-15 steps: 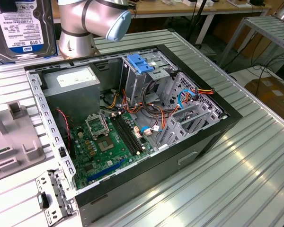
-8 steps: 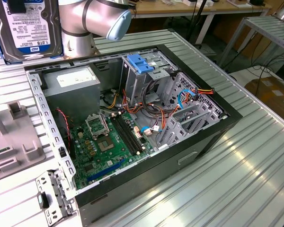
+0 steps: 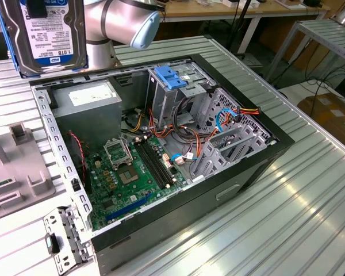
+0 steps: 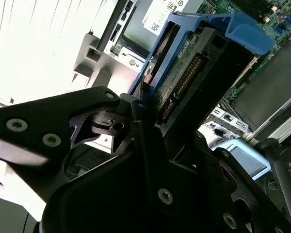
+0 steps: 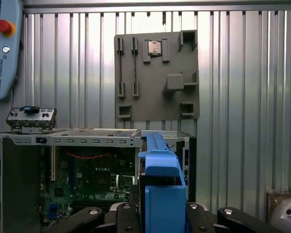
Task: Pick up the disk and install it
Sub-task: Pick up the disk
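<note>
Gripper (image 4: 157, 121): clamped shut on disk (image 3: 46, 34), apparently across blue side rails (image 5: 161, 194); held upright, label showing, raised well above open computer case (image 3: 230, 192).

Exterior oblique, disk (image 4: 182, 82) (image 5: 164, 194) in both wrist views

disk (image 3: 46, 34) above computer case (image 3: 230, 192) at the exterior view's left, power-supply box (image 3: 86, 112) and motherboard (image 3: 123, 178) adjacent inside it

Gripper (image 4: 170, 127) clamps disk (image 4: 184, 73) edge-on, mobo (image 4: 240, 8) behind.
</note>
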Controlling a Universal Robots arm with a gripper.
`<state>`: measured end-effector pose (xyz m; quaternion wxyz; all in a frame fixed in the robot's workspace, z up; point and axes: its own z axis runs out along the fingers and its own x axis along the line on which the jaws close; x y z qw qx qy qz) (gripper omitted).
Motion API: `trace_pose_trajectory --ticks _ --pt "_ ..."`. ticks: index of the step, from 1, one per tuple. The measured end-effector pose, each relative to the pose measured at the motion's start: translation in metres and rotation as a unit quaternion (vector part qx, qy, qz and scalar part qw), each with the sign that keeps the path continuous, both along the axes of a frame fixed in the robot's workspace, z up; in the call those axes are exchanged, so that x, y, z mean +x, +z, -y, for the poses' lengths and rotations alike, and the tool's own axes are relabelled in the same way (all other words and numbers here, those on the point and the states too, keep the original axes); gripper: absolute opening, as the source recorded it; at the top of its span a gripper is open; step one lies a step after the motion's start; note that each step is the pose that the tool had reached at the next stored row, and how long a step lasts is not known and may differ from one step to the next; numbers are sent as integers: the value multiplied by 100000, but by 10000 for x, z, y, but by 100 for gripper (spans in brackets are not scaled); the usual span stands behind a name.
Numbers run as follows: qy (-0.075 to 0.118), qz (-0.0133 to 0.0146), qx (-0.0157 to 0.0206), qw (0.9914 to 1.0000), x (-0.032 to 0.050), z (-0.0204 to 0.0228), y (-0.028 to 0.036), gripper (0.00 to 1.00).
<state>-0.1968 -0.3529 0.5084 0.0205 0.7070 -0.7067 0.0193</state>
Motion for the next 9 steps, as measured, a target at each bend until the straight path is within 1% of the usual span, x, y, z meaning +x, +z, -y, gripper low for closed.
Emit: trace_pose_trajectory --ticks 9 --pt "3 -36 4 100000 148 10 -18 36"
